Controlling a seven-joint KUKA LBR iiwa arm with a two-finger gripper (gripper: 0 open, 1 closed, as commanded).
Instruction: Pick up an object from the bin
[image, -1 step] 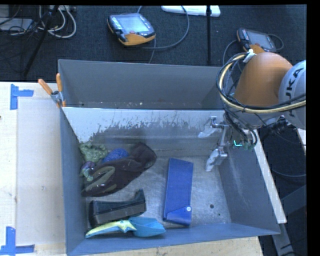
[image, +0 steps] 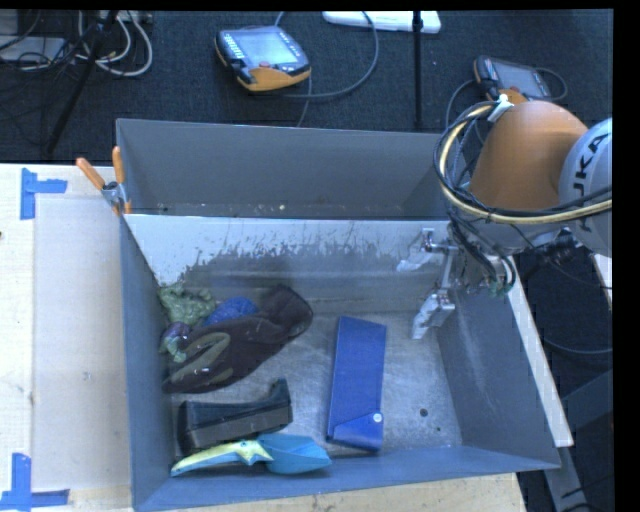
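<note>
Within grey bin (image: 300, 180), dark pouch (image: 245, 335) half-covers green cloth (image: 183, 300).

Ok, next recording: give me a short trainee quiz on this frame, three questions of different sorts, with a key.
1. True or false: the hand has something between its fingers.
2. Pick one. The blue flat box lies: A) flat on the floor near the middle of the bin; B) propped against the far wall; C) outside the bin.
3. Fill in: the dark glove-like thing lies towards the view's ___ side of the bin.

Key: 1 false, the hand is open and empty, up by the right wall. 2 A. 3 left.
</note>
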